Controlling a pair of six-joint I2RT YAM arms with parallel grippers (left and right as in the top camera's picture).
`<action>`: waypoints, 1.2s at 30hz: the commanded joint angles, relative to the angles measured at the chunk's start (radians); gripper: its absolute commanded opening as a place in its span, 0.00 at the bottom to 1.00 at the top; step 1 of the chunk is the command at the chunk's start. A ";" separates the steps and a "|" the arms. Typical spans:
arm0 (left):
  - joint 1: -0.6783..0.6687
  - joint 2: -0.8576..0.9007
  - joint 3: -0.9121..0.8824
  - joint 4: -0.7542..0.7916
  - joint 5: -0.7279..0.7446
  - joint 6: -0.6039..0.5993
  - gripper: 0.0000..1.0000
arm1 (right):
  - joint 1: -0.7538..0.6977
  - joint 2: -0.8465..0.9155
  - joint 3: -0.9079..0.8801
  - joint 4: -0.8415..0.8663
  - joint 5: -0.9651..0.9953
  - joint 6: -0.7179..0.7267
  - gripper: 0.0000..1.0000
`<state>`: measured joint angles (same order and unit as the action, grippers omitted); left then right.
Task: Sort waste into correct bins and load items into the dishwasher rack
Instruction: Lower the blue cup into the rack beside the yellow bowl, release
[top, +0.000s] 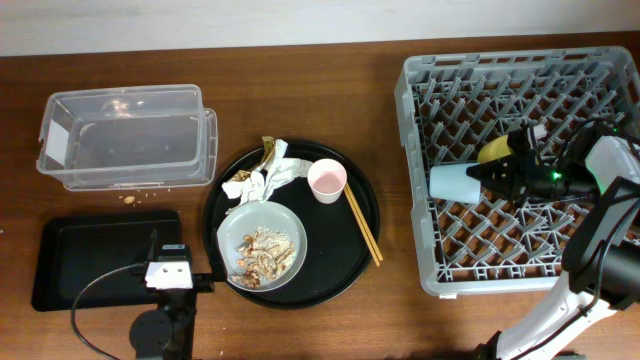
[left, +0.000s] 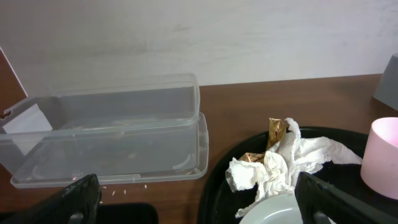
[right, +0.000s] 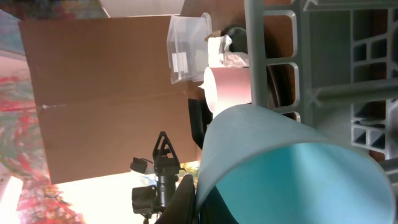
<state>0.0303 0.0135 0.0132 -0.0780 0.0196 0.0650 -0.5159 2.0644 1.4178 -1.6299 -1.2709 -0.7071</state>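
Note:
My right gripper (top: 497, 172) is shut on the light-blue cup (top: 455, 183), which it holds on its side over the dishwasher rack (top: 520, 270). In the right wrist view the cup (right: 292, 168) fills the lower right. The yellow bowl (top: 495, 150) lies in the rack just behind the gripper. My left gripper (left: 199, 211) stands open low over the gap between the shallow black tray (top: 100, 265) and the round tray, facing the clear tub (left: 106, 130). Crumpled napkins with a gold wrapper (left: 280, 158), the pink cup (top: 327, 180) and the grey plate (top: 232, 225) bearing food scraps (top: 265, 255) sit on the round tray.
The round black tray (top: 215, 200) lies at the table's middle, with a pair of chopsticks (top: 362, 225) on its right side. A few crumbs (top: 130, 198) lie on the wood in front of the tub. The left arm's base (top: 160, 330) stands at the front edge.

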 joint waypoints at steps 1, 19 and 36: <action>-0.004 -0.007 -0.005 -0.002 0.011 0.019 0.99 | 0.004 0.016 -0.006 0.015 0.042 -0.014 0.04; -0.004 -0.007 -0.005 -0.002 0.011 0.019 0.99 | 0.003 -0.066 0.082 0.260 0.692 0.651 0.12; -0.004 -0.007 -0.005 -0.002 0.011 0.019 0.99 | 0.041 -0.453 0.112 0.232 0.970 0.847 0.21</action>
<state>0.0303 0.0135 0.0132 -0.0780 0.0196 0.0650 -0.5121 1.7058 1.5150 -1.3994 -0.3439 0.1204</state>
